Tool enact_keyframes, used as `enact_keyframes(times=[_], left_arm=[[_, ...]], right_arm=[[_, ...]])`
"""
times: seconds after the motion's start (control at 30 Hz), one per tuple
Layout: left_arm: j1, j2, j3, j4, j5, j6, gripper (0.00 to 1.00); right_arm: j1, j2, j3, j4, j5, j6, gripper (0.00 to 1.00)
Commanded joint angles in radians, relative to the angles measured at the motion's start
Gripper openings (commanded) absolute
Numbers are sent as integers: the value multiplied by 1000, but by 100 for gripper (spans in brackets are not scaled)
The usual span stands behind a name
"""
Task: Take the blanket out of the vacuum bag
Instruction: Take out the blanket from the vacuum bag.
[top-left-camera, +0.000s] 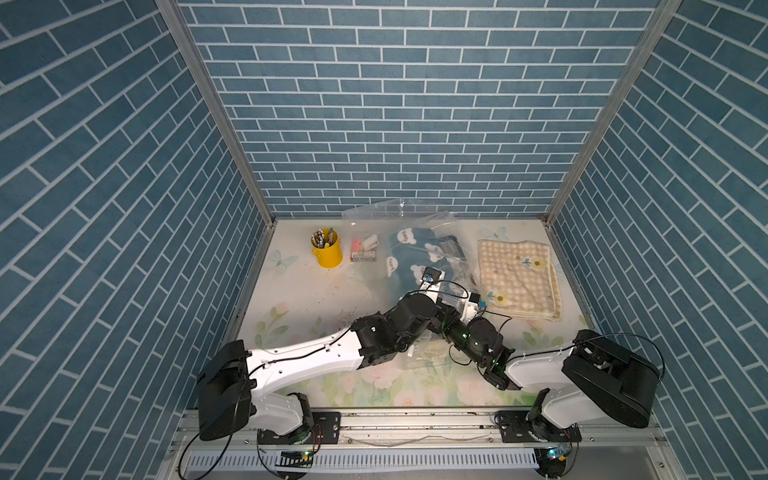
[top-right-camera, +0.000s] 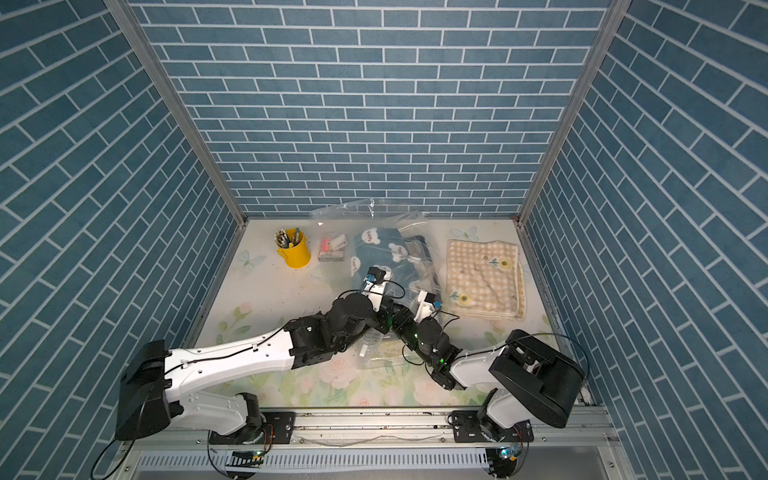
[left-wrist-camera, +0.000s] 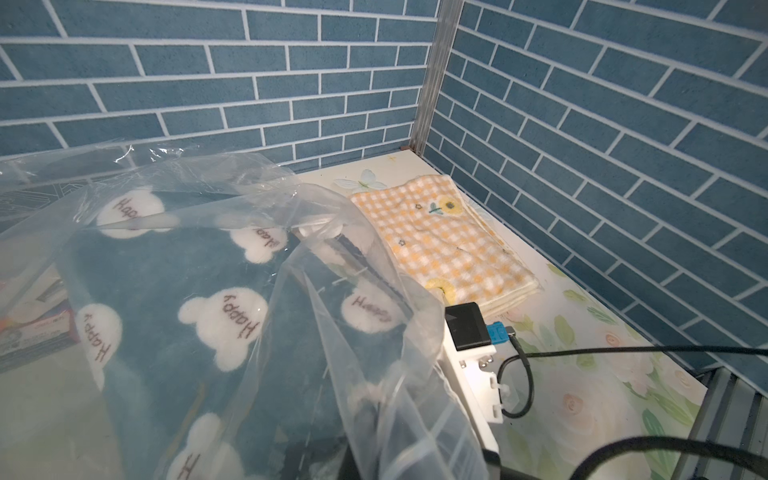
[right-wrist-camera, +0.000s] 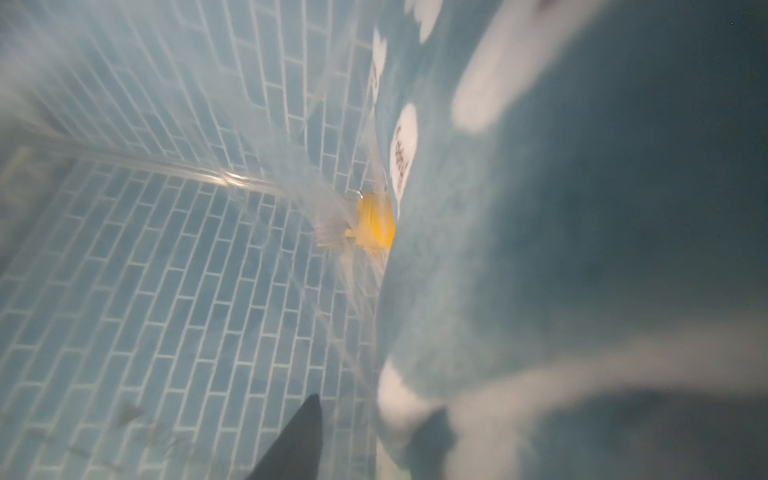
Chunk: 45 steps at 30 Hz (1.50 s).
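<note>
Arms (top-left-camera: 316, 353) cover bag (top-left-camera: 399, 224), apparently; towel (top-left-camera: 517, 276) beside.

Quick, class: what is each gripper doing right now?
Left gripper: shut, seemingly pinching the bag film.
Right gripper: inside the bag beside the blanket; open or shut cannot be told.

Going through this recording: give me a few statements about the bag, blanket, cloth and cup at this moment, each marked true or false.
1. The blue blanket is inside the bag. True.
2. The pen cup is red. False: it is yellow.
3. The checked cloth lies outside the bag. True.
4. The pen cup lies tipped over. False: it stands upright with pens in it.
</note>
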Motion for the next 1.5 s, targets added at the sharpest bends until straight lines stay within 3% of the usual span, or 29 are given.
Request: enact_keyframes(times=[0.0,0.1,0.17,0.4,0.73,0.9,0.97,1.07,1.17,1.47], left_arm=[[1,-22,-8,30,-1,6,0],[0,-33,-2,21,-20,21,0],[1,-42,1,18,-33,30,0],[2,-47,22,-6,-77,51,0],[1,-66,8,-10,-87,42,0],[2,-56,8,0,-81,39,0],[1,-44,12,2,-72,36,0],[2,-30,14,16,-63,31,0],[1,-16,21,24,-54,26,0],[2,19,32,41,-9,13,0]], right_arm=[[-27,-43,27,-47,-13,-6,33],[-55,-108,41,-83,-37,-53,7],[-68,-161,50,-110,-45,-88,0],[-89,-310,98,-292,-62,-189,0],[-118,-365,-3,-318,-101,-175,0],[-118,-432,-77,-385,-64,-145,0],[-117,-460,-87,-423,-52,-144,5],[-116,-483,-111,-409,-51,-121,32],[-96,-474,-130,-339,-52,-85,49],[0,-326,-175,-64,1,11,63]])
